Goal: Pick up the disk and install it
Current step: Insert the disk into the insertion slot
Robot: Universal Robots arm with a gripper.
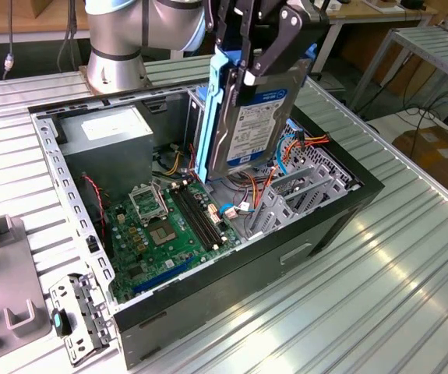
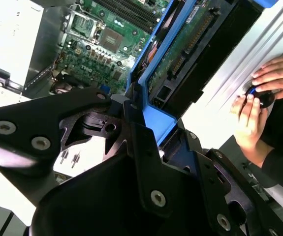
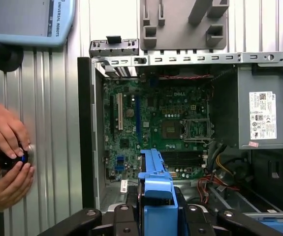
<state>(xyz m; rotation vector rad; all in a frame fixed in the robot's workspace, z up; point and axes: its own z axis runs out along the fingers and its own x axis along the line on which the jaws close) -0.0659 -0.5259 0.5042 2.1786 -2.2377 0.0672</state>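
Above open PC case (image 1: pixel 231 280), mid-scene: gripper (image 1: pixel 264 61) clamped tight on top end of disk (image 1: pixel 247 128), hanging near-upright, clear of motherboard (image 1: pixel 161 226). Prob heavy, rigid, shock-sensitive; you want hold by blue rails (image 1: pixel 206 117), not circuit-board side

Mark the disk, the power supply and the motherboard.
disk (image 1: pixel 255 128): exterior view, white label.
power supply (image 1: pixel 107 128): exterior view, top face.
motherboard (image 1: pixel 149 251): exterior view, green board surface.

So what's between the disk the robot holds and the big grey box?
A loose bunch of coloured wires; the exterior view shows them between the disk and the grey box.
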